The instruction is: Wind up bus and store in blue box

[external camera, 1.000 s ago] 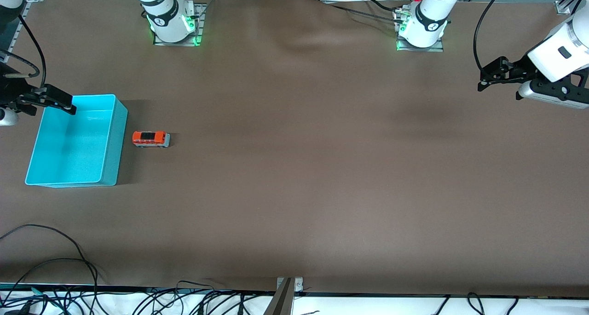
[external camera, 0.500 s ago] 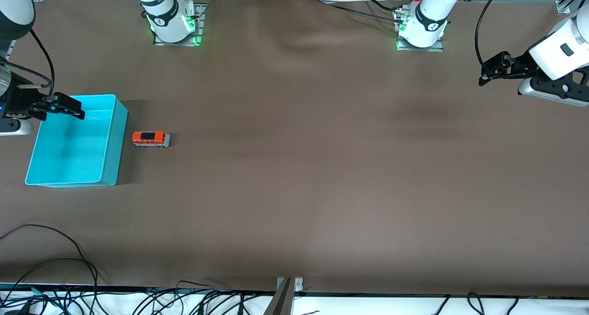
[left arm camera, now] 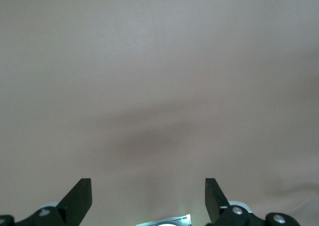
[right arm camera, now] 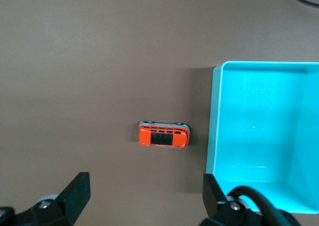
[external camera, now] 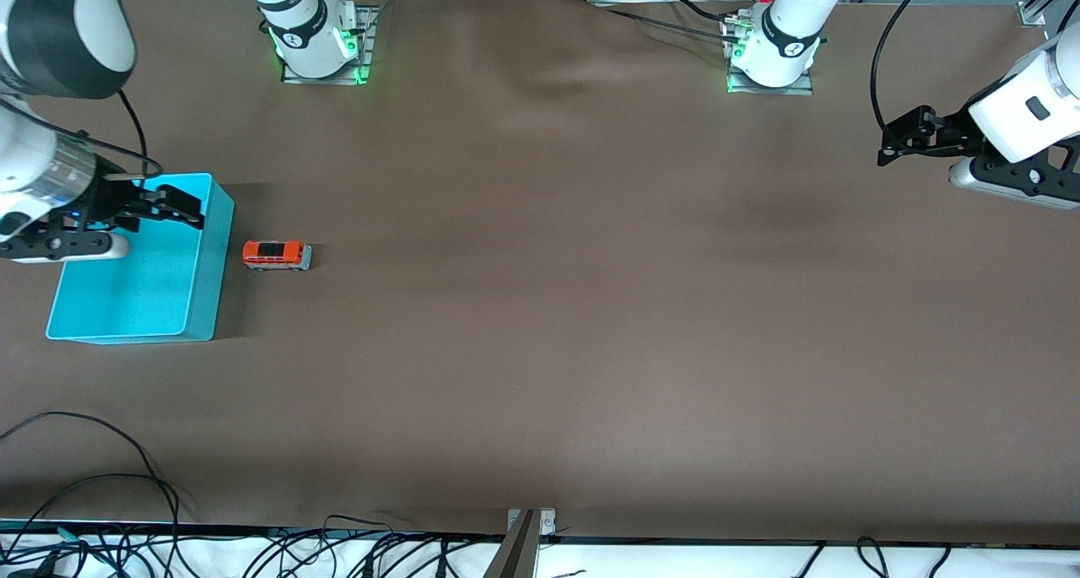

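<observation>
**Bus not yet gripped, right gripper up over the box**

Small orange plastic toy bus with dark roof window and pale lower body sits on its wheels on the brown table, just beside the long wall of the rectangular turquoise open-top plastic bin, at the bin's 3 o'clock in the front view. Not touching it. The bin looks empty in the part of it that shows.

Risks, my read:
- Bus is tiny and on wheels. An off-centre pinch could roll it away or skid it into the bin wall.
- Gap between bus and bin wall is narrow, so a finger coming down on that side may clip the rim and shove the bin.
- Winding needs the wheels dragged back along the cloth. Too little downward load and they will probably slip instead of charging the spring. Too much and the toy may pop out of the grip.
- Wound-up bus could run off if let go on the table rather than in the bin.

Pose:
- Right gripper is up in the air over the bin's corner nearest the bus, at about 10 o'clock from it, fingers spread apart, nothing between them. Right wrist view looks straight down on bus and bin.
- Left gripper hangs over bare table at the left arm's end, well apart from both objects, fingers apart and empty. That arm is waiting.
</observation>
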Available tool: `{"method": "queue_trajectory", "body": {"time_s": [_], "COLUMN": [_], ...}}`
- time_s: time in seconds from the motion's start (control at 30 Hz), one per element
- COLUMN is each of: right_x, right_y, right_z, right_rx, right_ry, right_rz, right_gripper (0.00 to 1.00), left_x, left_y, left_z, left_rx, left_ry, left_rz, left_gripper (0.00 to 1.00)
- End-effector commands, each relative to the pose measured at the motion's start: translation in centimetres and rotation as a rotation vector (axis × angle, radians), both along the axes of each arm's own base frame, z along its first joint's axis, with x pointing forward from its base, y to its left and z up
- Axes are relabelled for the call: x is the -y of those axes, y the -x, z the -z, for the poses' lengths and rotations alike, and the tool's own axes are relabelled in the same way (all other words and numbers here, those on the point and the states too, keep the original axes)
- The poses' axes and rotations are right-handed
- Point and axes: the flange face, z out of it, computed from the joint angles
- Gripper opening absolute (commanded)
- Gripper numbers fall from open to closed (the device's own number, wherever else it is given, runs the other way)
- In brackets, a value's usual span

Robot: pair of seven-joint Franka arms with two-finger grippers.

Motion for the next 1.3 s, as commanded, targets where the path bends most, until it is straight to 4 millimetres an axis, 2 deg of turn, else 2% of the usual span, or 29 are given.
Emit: {"method": "queue_trajectory", "body": {"time_s": [0.0,0.3,0.4,0.53,0.77,0.93,1.27], "right_x": [-0.8,-2.5,-2.6,-2.5,-2.1,-1.9,-1.6], "right_y": [1.3,2.1,2.6,3.6,5.5,6.0,6.8], "right_z": [1.3,5.6,7.2,9.7,13.5,14.9,19.5], "right_rx": [0.022,0.017,0.007,-0.015,-0.096,-0.097,-0.044], "right_ry": [-0.016,-0.012,-0.012,-0.008,-0.001,-0.001,0.023], "right_rz": [0.008,0.057,0.057,0.057,0.063,0.070,0.418], "right_gripper": [1.00,1.00,1.00,1.00,1.00,1.00,1.00], "left_x": [-0.3,-0.9,-0.4,-1.4,-1.4,-1.0,-1.4], "left_y": [-0.3,-0.4,-0.8,-0.7,-0.7,-0.7,-0.7], "left_z": [-0.6,-0.8,-0.3,-1.9,-2.2,-2.1,-2.1], "left_rx": [-0.004,0.007,0.003,0.038,0.044,0.041,0.041], "left_ry": [-0.044,-0.080,-0.087,-0.120,-0.111,-0.109,-0.110], "left_rz": [-0.006,-0.004,-0.002,-0.013,-0.015,-0.010,-0.018], "left_gripper": [1.00,1.00,1.00,1.00,1.00,1.00,1.00]}}
